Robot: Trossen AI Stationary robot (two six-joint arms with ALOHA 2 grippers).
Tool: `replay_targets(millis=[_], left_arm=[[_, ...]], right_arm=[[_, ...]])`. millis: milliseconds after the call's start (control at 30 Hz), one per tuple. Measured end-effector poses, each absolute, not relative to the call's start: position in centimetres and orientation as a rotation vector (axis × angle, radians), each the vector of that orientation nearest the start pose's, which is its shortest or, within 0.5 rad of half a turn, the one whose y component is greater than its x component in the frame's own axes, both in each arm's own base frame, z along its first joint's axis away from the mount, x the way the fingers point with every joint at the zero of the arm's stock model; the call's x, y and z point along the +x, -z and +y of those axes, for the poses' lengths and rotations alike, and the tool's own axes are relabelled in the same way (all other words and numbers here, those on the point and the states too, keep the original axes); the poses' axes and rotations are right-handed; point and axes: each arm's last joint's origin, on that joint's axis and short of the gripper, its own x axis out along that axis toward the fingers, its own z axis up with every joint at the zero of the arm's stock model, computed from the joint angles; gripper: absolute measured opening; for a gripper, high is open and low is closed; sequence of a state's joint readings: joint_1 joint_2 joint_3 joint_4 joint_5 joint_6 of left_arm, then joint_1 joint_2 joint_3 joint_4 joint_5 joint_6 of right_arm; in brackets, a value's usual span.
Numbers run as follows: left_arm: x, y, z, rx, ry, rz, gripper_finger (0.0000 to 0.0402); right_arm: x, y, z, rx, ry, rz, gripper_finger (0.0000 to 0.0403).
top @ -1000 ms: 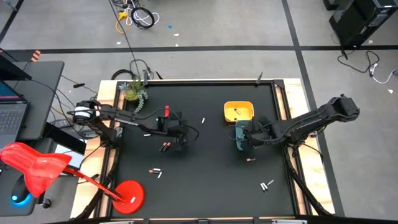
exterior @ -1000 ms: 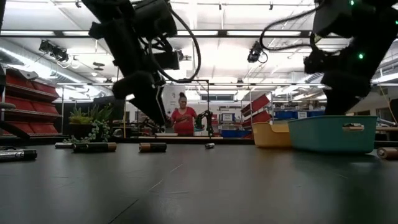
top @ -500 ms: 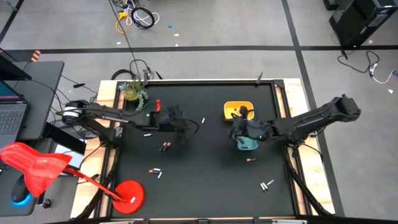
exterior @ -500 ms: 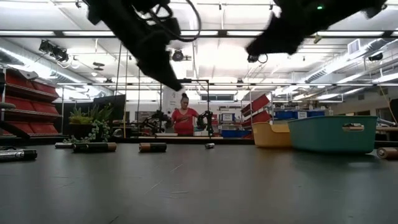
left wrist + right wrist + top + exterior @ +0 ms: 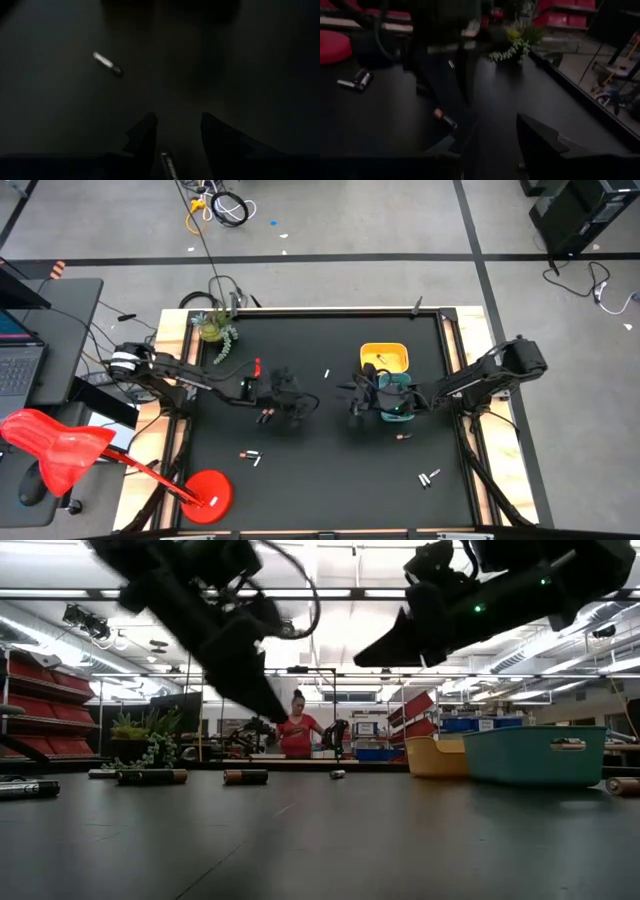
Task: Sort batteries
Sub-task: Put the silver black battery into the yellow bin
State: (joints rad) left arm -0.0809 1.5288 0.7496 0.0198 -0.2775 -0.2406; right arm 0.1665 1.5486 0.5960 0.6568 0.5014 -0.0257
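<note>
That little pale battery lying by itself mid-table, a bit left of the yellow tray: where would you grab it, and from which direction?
Grip the battery around its middle, across the thin body, coming straight down from above. It lies flat on the black mat with nothing touching it, so both long sides are free. The ends are too small to pinch well, and the round body would likely roll if it were pushed from the side.

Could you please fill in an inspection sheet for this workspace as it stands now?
Surface: black table, wooden edges.
Job's things: batteries scattered on table; yellow tray and teal tray at right.
Clutter: potted plant at far left corner.
Pincers: left pincer open, above mid-table; right pincer open, raised beside teal tray.
Cables: coils on floor.
Surroundings: person beyond table; red lamp.
</note>
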Motion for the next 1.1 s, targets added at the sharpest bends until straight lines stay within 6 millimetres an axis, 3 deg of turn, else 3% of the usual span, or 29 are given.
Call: replay_targets(millis=[100, 233, 500, 667, 767, 900, 1100], left_arm=[[28.3, -15.5, -1.7, -0.142, -0.288, 0.690, 0.0156], [28.1, -15.2, -1.2, -0.170, -0.329, 0.664, 0.0156], [29.5, -17.1, -2.2, -0.141, -0.155, 0.552, 0.0156], [30.3, -18.1, -2.3, -0.111, -0.138, 0.506, 0.0156], [30.3, -18.1, -2.3, -0.078, -0.128, 0.515, 0.0156], [30.2, -18.0, -1.9, 0.052, -0.176, 0.529, 0.0156], [30.4, -18.4, -0.4, 0.144, -0.287, 0.500, 0.0156]], right_arm=[[29.5, -17.6, 3.5, -0.143, 0.328, 0.259, 0.0139], [29.5, -17.8, 3.5, -0.176, 0.326, 0.236, 0.0138], [29.3, -18.5, 3.5, -0.209, 0.327, 0.216, 0.0138], [28.0, -20.5, 3.5, -0.217, 0.323, 0.230, 0.0138], [26.0, -22.1, 4.1, -0.180, 0.290, 0.355, 0.0138], [23.0, -24.6, 5.6, 0.007, 0.201, 0.570, 0.0133], [20.4, -25.2, 9.5, 0.343, 0.011, 0.860, 0.0130]])
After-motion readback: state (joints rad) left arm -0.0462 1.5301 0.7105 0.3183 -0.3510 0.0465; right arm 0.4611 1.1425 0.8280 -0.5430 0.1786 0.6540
